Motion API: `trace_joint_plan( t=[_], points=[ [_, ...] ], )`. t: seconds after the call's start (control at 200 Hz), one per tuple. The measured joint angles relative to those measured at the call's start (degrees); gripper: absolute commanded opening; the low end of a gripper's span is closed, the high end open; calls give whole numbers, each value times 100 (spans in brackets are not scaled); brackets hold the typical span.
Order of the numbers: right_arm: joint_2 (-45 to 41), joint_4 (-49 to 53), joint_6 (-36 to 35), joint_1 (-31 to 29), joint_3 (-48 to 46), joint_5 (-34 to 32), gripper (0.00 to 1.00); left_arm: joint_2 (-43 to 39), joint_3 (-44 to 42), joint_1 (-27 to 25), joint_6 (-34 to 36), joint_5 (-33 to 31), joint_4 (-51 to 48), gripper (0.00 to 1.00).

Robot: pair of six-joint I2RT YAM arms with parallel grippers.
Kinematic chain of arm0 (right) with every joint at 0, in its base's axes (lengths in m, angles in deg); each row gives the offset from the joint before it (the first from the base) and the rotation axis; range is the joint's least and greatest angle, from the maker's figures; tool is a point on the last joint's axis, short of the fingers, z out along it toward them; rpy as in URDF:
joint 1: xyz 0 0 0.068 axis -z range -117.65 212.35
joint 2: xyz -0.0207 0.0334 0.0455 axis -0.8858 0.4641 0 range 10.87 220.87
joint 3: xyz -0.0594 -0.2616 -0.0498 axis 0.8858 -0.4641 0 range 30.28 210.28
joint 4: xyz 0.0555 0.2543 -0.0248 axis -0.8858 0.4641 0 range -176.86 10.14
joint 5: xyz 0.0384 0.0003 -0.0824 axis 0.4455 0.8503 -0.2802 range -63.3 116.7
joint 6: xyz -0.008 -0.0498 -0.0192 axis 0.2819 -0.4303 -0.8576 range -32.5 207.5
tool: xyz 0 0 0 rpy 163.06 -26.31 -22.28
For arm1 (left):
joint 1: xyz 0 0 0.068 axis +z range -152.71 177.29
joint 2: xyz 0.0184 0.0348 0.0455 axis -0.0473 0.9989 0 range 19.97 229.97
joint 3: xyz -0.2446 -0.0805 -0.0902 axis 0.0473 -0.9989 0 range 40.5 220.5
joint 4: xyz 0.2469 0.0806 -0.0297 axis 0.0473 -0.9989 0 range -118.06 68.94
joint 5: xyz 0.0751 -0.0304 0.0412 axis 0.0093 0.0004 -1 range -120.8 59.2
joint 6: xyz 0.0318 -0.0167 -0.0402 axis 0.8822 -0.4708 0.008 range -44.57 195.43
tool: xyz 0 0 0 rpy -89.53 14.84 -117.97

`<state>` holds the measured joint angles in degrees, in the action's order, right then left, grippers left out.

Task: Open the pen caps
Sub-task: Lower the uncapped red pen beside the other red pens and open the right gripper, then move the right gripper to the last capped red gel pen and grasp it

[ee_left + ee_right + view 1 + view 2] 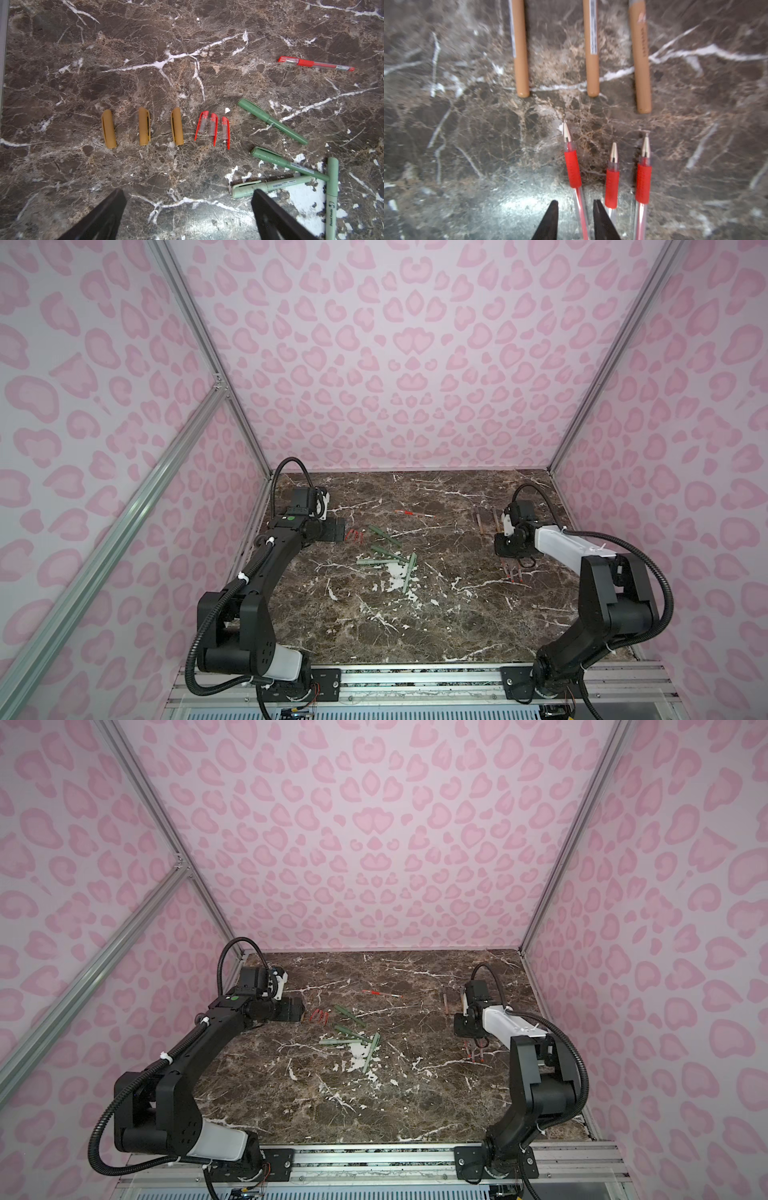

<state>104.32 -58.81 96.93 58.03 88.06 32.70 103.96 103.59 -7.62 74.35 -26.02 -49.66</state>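
In the left wrist view three tan pen caps (144, 126) lie in a row beside three red pen caps (214, 128), all loose on the marble. Several green pens (272, 121) lie past them, each with its green cap (252, 109) on. A red pen (315, 63) lies apart with its cap on. My left gripper (188, 199) hangs open and empty short of the caps. My right gripper (575, 202) is open, its jaws standing either side of one uncapped red pen (572, 170), with a gap showing. Two more uncapped red pens (642, 182) lie alongside.
Three capless tan pen bodies (592, 52) lie side by side beyond the red pens, also seen in a top view (486, 520). The red caps (355, 536) and the green pens (386, 558) sit left of centre on the marble table (415, 622). Pink patterned walls close three sides.
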Motion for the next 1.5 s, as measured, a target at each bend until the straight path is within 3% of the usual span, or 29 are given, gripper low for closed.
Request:
trace_joint_plan(
  t=[0.235, 0.485, 1.11, 1.5],
  points=[
    [-103, 175, -98, -269, 579, 39, 50, -94, -26, 57, 0, 44, 13, 99],
    [763, 98, -271, -896, 1604, 151, 64, -299, -188, 118, 9, 140, 39, 98],
    [4089, 675, -861, -1963, 5431, 599, 65, -570, -437, 260, 125, 391, 125, 98],
    [5460, 1639, -1174, -2229, 7497, 695, 54, -560, -415, 269, 125, 448, 122, 97]
  ],
)
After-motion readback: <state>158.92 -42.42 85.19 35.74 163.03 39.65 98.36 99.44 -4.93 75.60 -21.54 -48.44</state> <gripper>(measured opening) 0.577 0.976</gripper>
